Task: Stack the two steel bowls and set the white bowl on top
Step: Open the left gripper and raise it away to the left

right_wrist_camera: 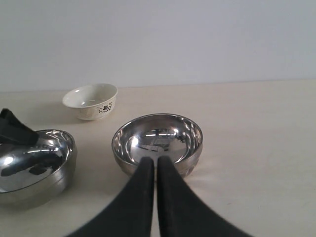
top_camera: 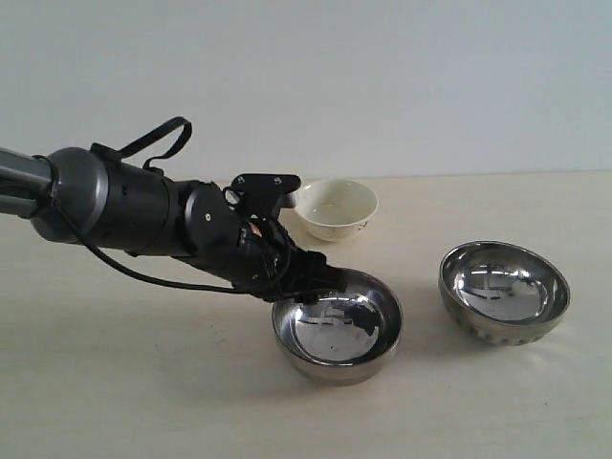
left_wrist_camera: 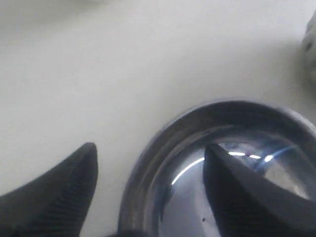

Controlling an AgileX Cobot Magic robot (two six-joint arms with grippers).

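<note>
A pale cream counter [top_camera: 143, 392] is filling the lower part of the exterior view. It is matt and plain, and it is meeting a bare whitish wall [top_camera: 382, 76] along a straight line behind the bowls. Soft, even light is falling on both, and faint shadows are lying beside each bowl.

The smooth steel bowl [top_camera: 337, 330] is sitting upright on the counter near the middle, its mirror-like inside catching the light. The fluted steel bowl [top_camera: 504, 292] is standing upright to its right, well apart from it, with its patterned lower outside facing the camera. The white bowl [top_camera: 335, 208] is resting upright farther back, near the wall line. It is sitting behind the smooth bowl and apart from both steel ones, and a small dark mark is showing on its side.

The left arm [top_camera: 124, 206] is reaching in from the left edge and angling down, with its tip hanging at the left rim of the smooth steel bowl. In the left wrist view the left fingers [left_wrist_camera: 59, 197] are standing spread and straddling that rim. One is lying outside the bowl over bare counter and the other is sitting inside, above the shiny wall. A strip of counter is showing between the outer finger and the rim, so they are not pinching it.

The right fingers [right_wrist_camera: 140, 197] are pressing together with nothing between them and pointing at the fluted steel bowl. Their tips are not touching it.
</note>
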